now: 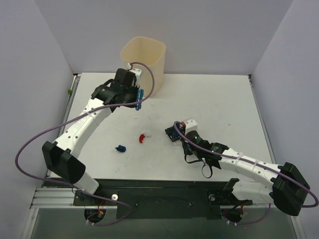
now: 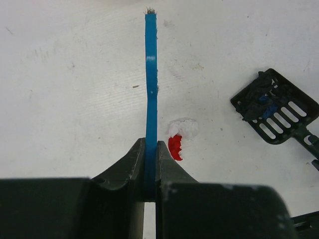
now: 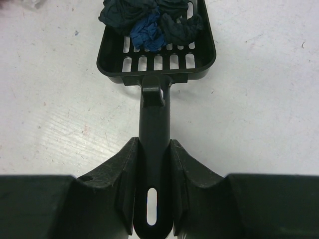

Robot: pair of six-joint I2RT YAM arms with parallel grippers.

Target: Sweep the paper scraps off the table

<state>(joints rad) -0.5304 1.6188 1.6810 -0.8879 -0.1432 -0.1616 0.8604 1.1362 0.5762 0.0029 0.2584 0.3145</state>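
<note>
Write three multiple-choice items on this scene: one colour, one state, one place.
1. The brush is: A blue, B yellow, C white.
2. The scoop is: A empty, B loaded with scraps, C upside down.
3. The red scrap lies: A in the scoop, B on the table, C on the brush.
Answers: 1 A, its handle in the left gripper is blue; 2 B, dark and blue scraps sit in it; 3 B, it lies on bare table between the arms.

The white table [image 1: 224,99] shows faint scuffs. Near its middle lies a red-and-white paper scrap [image 1: 142,137], with a dark blue scrap [image 1: 120,148] a little to its left and nearer. More crumpled black and blue wads [image 3: 149,22] are heaped in the slotted scoop [image 3: 157,55].
</note>
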